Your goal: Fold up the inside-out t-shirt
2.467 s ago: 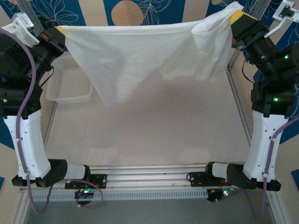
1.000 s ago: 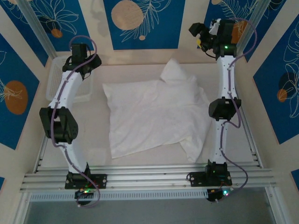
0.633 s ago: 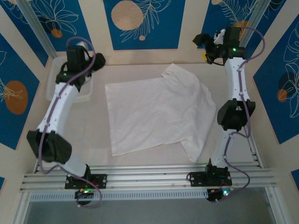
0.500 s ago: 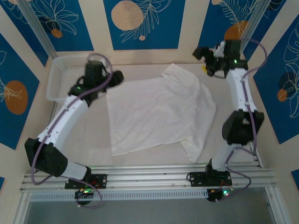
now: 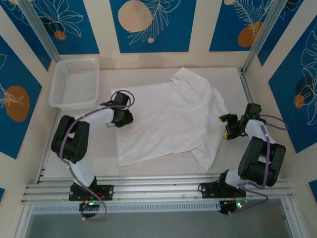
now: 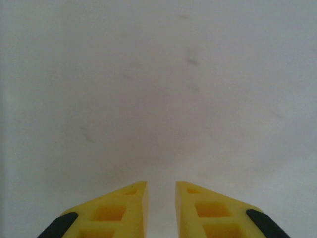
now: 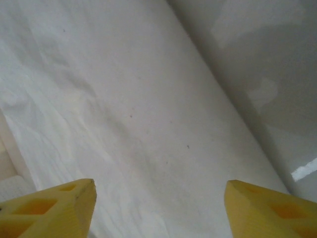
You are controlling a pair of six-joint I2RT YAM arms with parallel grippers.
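Observation:
The inside-out t-shirt [image 5: 168, 119] lies spread flat and white on the middle of the table, one sleeve pointing to the far edge and one to the near right. My left gripper [image 5: 124, 118] is low at the shirt's left edge. Its yellow fingertips [image 6: 133, 198] stand a narrow gap apart with nothing between them, over a plain white surface. My right gripper [image 5: 228, 127] is low at the shirt's right edge. Its jaws are wide open over wrinkled white cloth [image 7: 114, 124] of the shirt, holding nothing.
A white mesh basket [image 5: 74, 82] stands at the far left corner. Aluminium rails [image 5: 158, 188] run along the near edge and a post [image 5: 247, 49] rises at the far right. Bare table [image 7: 277, 74] lies beside the shirt's right edge.
Both arms have swung down from the far corners to the shirt's left and right edges. The left jaws have widened a little, the right jaws a lot. The shirt has been laid flat.

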